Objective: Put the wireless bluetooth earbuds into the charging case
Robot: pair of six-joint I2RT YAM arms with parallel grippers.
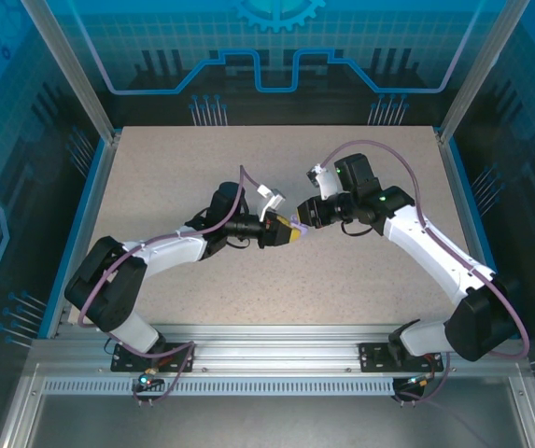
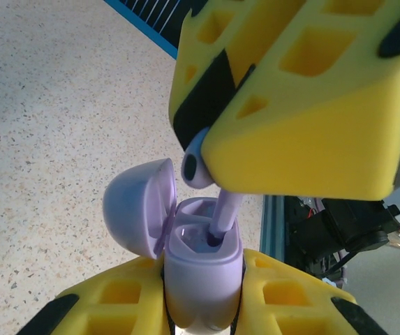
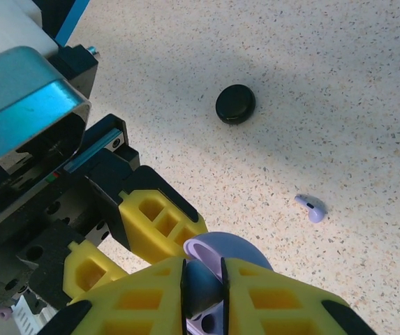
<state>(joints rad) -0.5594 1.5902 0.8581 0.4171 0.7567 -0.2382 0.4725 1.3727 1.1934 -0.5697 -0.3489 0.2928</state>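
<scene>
Standing lid-open for loading, the lavender charging case (image 2: 203,262) is clamped in the left gripper (image 2: 203,283). A lavender earbud (image 2: 222,213) is pinched by the right gripper (image 3: 205,271), stem tip inside the case.

The top camera sits high above the near edge and looks down on the whole worktop (image 1: 174,177). The left wrist camera looks along the left pincer (image 2: 203,296) at very close range. The right wrist camera looks down past the right pincer (image 3: 205,283) onto the worktop. All three views share the lavender case (image 2: 201,258) between both pincers.
</scene>
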